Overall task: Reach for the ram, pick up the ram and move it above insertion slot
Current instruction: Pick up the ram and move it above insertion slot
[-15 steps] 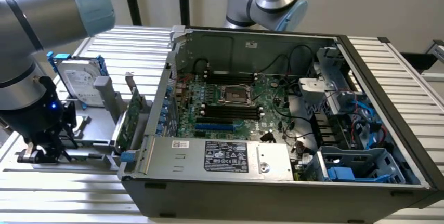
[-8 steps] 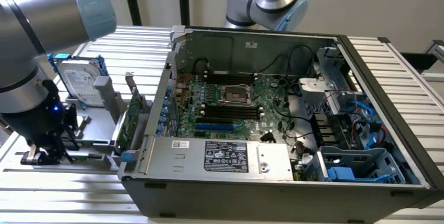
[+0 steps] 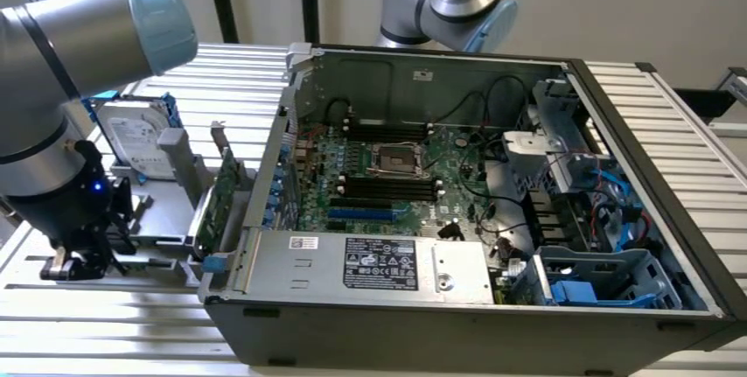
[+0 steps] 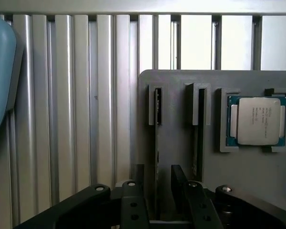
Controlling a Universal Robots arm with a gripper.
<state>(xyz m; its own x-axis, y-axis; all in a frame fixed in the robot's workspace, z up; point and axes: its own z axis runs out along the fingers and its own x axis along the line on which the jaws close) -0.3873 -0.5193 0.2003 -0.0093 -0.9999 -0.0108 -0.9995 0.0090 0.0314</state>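
Note:
The ram [image 4: 158, 125] is a thin green stick standing on edge in a slot of a grey holder [image 4: 176, 95]. My gripper [image 4: 158, 175] is open just above it, with one dark finger [image 4: 138, 179] on each side of the stick and a gap to both. In the exterior view the gripper [image 3: 84, 259] hangs low over the holder tray, at the exterior view's left of the open PC case [image 3: 467, 324]. The black insertion slots [image 3: 386, 190] lie on the motherboard inside the case, beside the processor socket [image 3: 394, 164].
A second thin stick [image 4: 199, 131] stands in the neighbouring holder slot, and a processor chip [image 4: 257, 120] lies in a pocket beside it. A green expansion card with a bracket [image 3: 216, 206] and a hard drive [image 3: 135, 136] stand between gripper and case. A second arm's base [image 3: 450, 1] rises behind the case.

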